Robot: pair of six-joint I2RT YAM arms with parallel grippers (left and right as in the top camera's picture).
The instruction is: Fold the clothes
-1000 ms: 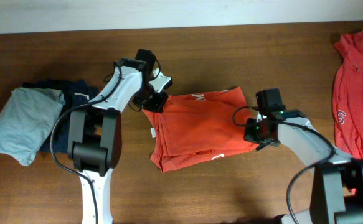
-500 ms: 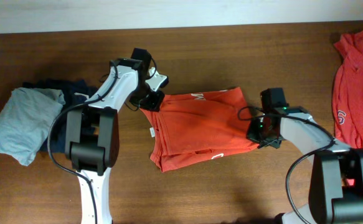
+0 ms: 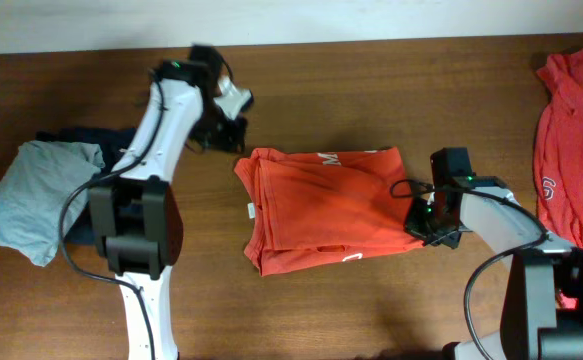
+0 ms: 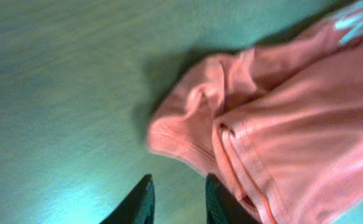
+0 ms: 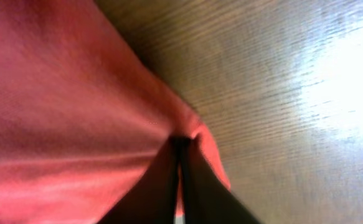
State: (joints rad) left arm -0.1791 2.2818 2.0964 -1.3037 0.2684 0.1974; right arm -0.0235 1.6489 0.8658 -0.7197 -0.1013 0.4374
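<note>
A folded orange-red T-shirt (image 3: 321,205) with white print lies in the middle of the table. My left gripper (image 3: 233,125) hovers up and left of its top-left corner, apart from the cloth. In the left wrist view that gripper (image 4: 180,186) is open over bare wood, and the shirt's bunched corner (image 4: 193,118) lies just beyond its fingers. My right gripper (image 3: 418,222) sits at the shirt's right edge. The right wrist view shows it (image 5: 181,143) shut on a pinch of the shirt's hem (image 5: 203,140). A second orange-red shirt (image 3: 569,140) lies crumpled at the far right.
A light-grey folded garment (image 3: 36,195) rests at the left on top of a dark navy one (image 3: 111,140). The wooden table (image 3: 351,310) shows bare along the front, and a white wall edge (image 3: 371,20) runs along the back.
My left gripper has let go of the shirt's top-left corner and drawn away up and left. The shirt has shifted slightly right with my right gripper.
</note>
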